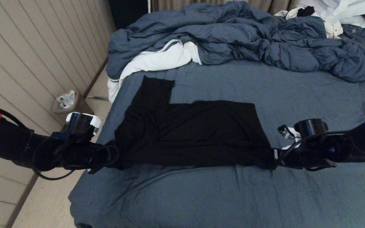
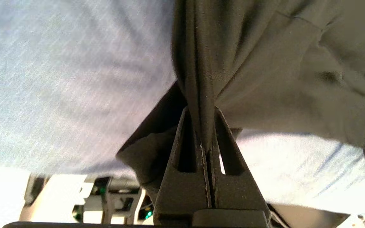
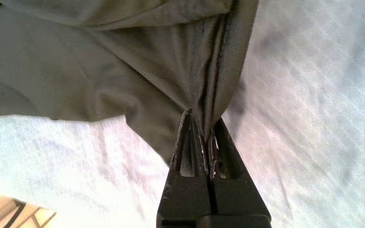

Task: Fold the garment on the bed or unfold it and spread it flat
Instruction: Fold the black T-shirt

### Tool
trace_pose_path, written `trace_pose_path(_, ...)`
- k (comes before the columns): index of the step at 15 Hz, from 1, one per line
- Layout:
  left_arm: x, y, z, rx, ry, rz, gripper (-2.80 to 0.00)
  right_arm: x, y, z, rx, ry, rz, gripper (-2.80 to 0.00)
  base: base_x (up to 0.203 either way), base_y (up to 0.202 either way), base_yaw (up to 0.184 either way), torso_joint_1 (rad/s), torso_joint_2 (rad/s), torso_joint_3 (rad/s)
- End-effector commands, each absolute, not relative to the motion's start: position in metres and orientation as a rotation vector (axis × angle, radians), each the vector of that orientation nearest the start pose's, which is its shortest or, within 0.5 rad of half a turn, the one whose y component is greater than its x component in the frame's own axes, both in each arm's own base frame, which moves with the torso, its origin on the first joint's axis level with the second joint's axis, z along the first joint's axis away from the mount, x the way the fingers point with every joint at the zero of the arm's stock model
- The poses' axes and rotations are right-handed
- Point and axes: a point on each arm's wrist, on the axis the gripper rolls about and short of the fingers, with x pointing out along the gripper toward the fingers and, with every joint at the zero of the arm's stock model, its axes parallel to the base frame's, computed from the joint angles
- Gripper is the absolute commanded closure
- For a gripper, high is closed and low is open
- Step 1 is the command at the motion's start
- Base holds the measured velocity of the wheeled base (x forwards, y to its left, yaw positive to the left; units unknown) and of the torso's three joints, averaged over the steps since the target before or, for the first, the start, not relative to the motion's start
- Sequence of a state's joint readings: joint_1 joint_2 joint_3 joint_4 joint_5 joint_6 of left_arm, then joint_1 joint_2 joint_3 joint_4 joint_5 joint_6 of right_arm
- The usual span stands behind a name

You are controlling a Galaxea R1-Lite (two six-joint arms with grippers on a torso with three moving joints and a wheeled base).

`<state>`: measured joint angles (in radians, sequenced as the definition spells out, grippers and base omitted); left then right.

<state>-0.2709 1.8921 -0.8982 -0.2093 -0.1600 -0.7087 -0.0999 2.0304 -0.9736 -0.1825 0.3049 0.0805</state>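
The black garment (image 1: pixel 188 133) lies stretched across the bed (image 1: pixel 201 196), one sleeve pointing toward the far side; no print shows. My left gripper (image 1: pixel 114 158) is shut on the garment's near left corner. In the left wrist view the fabric (image 2: pixel 265 79) bunches into the closed left gripper (image 2: pixel 201 110). My right gripper (image 1: pixel 272 161) is shut on the near right corner. In the right wrist view folded cloth (image 3: pixel 106 72) runs into the pinched right gripper (image 3: pixel 203 118). The near edge hangs taut between both grippers.
A puffy blue-grey duvet (image 1: pixel 249 38) is heaped across the far side of the bed. A white cloth with a grey stripe (image 1: pixel 150 61) lies at the far left. A small bin (image 1: pixel 65 101) stands on the floor by the panelled wall (image 1: pixel 27 57).
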Motion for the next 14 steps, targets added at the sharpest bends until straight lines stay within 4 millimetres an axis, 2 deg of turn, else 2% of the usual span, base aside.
trace_pose_path(1, 0.298, -0.086, 0.115, -0.611, 0.894, -0.126, 0.0, 0.341, -0.036, 0.082, 0.249, 0.857, 0.143, 0.0, 0.0, 0.0, 0.0, 0.0, 0.0, 0.0)
trace_pose_path(8, 0.258, -0.077, 0.11, -0.565, 0.945, -0.147, 0.0, 0.327, -0.066, 0.077, 0.221, 0.876, 0.103, 0.0, 0.0, 0.0, 0.0, 0.0, 0.0, 0.0)
trace_pose_path(14, 0.234, -0.074, 0.097, -0.552, 1.011, -0.152, 0.0, 0.303, -0.064, 0.06, 0.212, 0.99, 0.122, 0.0, 0.0, 0.0, 0.0, 0.0, 0.0, 0.0)
